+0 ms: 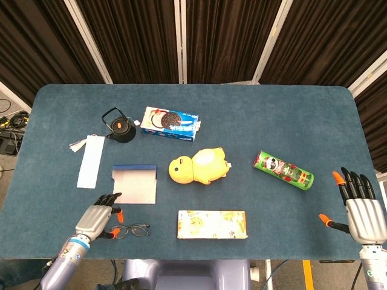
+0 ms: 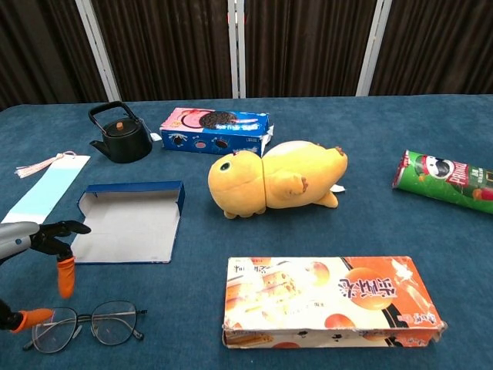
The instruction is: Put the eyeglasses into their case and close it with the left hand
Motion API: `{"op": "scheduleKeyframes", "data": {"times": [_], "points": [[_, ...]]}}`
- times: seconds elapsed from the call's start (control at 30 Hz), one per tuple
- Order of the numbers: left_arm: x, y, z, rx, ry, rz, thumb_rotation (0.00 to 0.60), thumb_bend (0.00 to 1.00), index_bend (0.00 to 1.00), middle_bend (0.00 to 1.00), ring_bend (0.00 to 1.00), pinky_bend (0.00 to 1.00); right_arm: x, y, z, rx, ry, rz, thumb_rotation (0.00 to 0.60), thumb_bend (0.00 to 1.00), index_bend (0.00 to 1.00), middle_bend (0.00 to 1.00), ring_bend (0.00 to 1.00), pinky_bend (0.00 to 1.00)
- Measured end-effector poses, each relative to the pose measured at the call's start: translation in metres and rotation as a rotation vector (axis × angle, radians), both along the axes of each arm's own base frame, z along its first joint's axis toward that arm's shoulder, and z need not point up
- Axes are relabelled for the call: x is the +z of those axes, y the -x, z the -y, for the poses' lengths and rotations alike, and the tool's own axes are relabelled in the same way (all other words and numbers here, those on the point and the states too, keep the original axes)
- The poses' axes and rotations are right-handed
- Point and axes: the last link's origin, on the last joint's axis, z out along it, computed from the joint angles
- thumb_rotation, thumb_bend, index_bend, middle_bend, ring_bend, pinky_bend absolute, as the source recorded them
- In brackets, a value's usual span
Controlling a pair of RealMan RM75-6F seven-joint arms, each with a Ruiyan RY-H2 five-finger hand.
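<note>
Nearest the robot, the left hand [image 2: 35,266] hovers with fingers spread and empty just above the eyeglasses [image 2: 86,324], which lie flat on the blue table [image 1: 290,115] at its near-left edge, not yet grasped. Just beyond them the eyeglass case [image 2: 127,222] lies open, its pale interior bare, so both the placing and the closing remain to be done; the task appears to be at the reach-to-grasp stage. Level with the eyeglasses, to their right, rests one printed snack box [image 1: 211,224]. Far to the right, the right hand [image 1: 360,205] hangs open and empty above the table's near-right corner. Farther back lie one yellow plush duck [image 1: 198,165], one green crisp tube [image 1: 283,170] and one pale bookmark [image 1: 89,159]. Farthest stand one black teapot [image 1: 119,126] and one cookie box [image 1: 170,122].
</note>
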Motion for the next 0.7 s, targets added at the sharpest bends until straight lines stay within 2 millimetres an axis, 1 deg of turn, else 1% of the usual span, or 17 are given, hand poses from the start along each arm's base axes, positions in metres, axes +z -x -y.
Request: {"op": "scheduleKeyframes", "data": {"times": [0.27, 0.53, 0.7], "points": [[-0.01, -0.006, -0.002, -0.002, 0.011, 0.016, 0.6, 0.35, 0.5, 0.0, 0.0, 0.0, 0.0, 0.0, 0.0, -0.002, 0.001, 0.0, 0.6, 0.0, 0.02, 0.0, 0.0, 0.0], [-0.015, -0.009, -0.003, 0.002, 0.022, 0.009, 0.6, 0.39, 0.5, 0.0, 0.0, 0.0, 0.001, 0.001, 0.0, -0.004, 0.002, 0.003, 0.6, 0.0, 0.02, 0.0, 0.0, 0.0], [-0.023, -0.013, -0.002, 0.0, 0.04, 0.008, 0.6, 0.41, 0.5, 0.0, 0.0, 0.0, 0.002, 0.001, 0.0, -0.003, 0.002, 0.005, 0.6, 0.0, 0.02, 0.0, 0.0, 0.0]]}}
